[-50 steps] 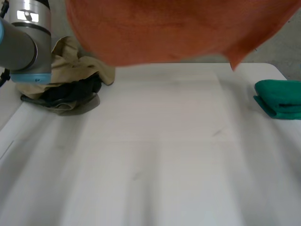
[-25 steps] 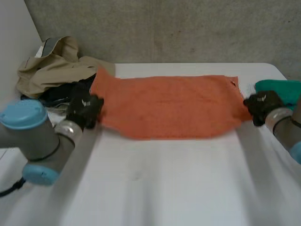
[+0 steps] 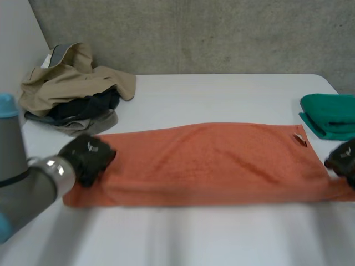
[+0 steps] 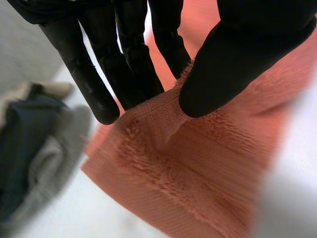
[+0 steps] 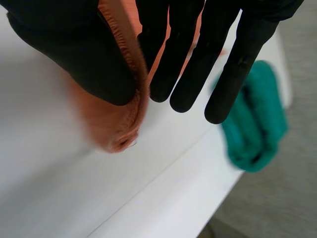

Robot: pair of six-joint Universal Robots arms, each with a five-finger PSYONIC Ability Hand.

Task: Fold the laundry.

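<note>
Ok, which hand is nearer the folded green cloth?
Right. The right hand pinches the orange towel at its end beside the green cloth; the left hand pinches its opposite end, by the clothes pile.

Orange towel [image 3: 211,163] now partly laid down, nearer front

Orange towel [image 3: 211,163] is stretched out, its near edge held above the white surface [image 3: 222,94] in front of you, long side running left to right. Your left hand [image 3: 86,158] is at its left end, your right hand [image 3: 344,160] at its right end. Heap of beige and dark clothes [image 3: 72,88] far left; folded green towel [image 3: 330,113] far right.
</note>
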